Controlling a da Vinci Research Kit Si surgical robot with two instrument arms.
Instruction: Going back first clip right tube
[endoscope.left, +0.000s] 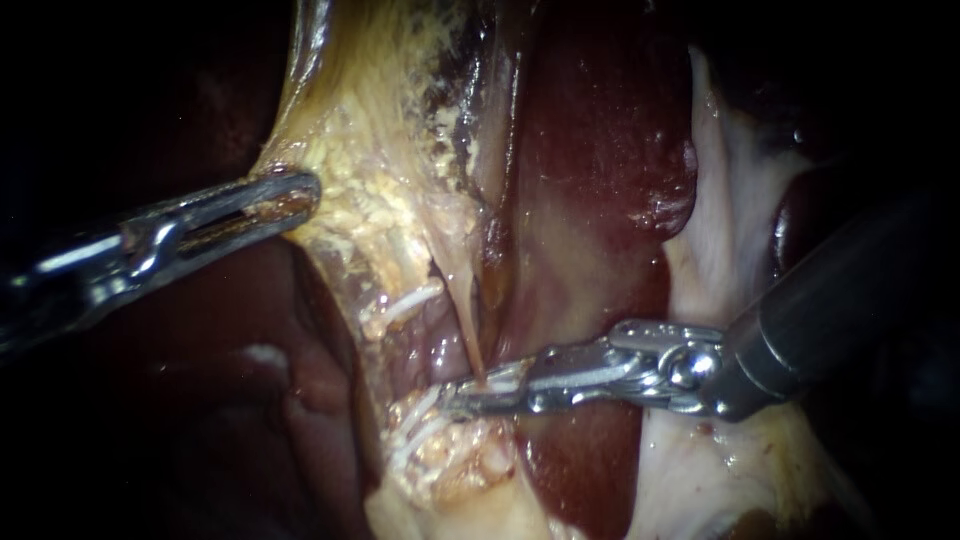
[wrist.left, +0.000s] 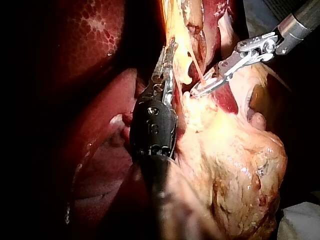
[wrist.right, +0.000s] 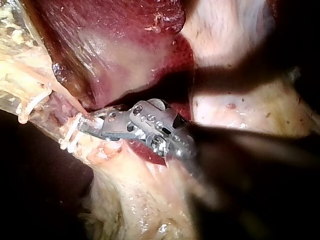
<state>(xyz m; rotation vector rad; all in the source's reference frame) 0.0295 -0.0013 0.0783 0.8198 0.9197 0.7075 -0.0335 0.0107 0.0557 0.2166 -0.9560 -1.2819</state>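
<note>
Silver left instrument (endoscope.left: 290, 195) holds; withdrawal step judged

End effector clenched on yellow fatty tissue (endoscope.left: 370, 200). White plastic clip (endoscope.left: 420, 430) sits just beside thin tan right tube (endoscope.left: 470, 340) and slender silver right instrument (endoscope.left: 470, 398), end effector still closed. Next: straight retreat, no snag. Left wrist view shows lumpy yellow mass (wrist.left: 240, 165) under it.

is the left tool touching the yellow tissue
Touching. Endoscope view: the left tool has both jaws clamped on the edge of the yellow tissue.
</note>
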